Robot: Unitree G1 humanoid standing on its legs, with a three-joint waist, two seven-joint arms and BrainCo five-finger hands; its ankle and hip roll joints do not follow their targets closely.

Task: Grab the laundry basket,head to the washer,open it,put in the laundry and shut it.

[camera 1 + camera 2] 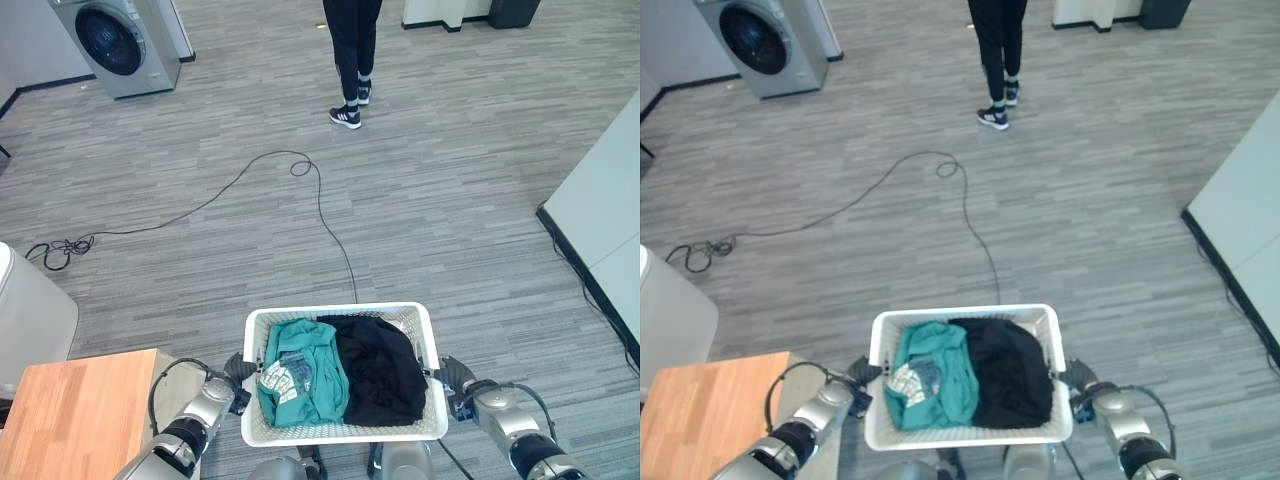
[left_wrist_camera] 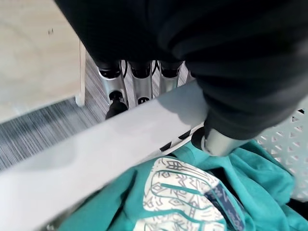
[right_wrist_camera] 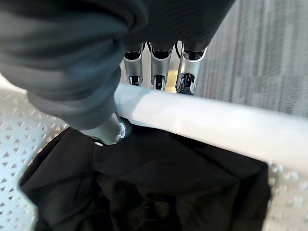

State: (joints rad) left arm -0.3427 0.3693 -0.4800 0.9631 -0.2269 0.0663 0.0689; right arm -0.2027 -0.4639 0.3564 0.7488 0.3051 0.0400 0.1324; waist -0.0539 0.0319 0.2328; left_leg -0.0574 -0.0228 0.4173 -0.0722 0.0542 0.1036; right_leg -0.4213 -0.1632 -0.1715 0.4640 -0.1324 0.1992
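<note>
Both hands grasp the white laundry basket [image 1: 345,430] by its rim: left hand [image 1: 236,388] at 9 o'clock, right hand [image 1: 453,385] at 3 o'clock. Teal [image 1: 305,375] and black [image 1: 380,368] clothes lie inside. Washer [image 1: 118,42] stands at 11 o'clock, well apart.

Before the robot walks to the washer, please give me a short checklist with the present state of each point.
1. Left hand hooked on the laundry basket rim, thumb inside: ok.
2. Right hand hooked on the opposite rim: ok.
3. Teal garment and black garment lie inside the basket: ok.
4. Washer in sight, far ahead on the left: ok.
5. Path free: not ok, a cable lies across the floor and a person stands ahead.
6. Washer door shut or open: cannot tell.
</note>
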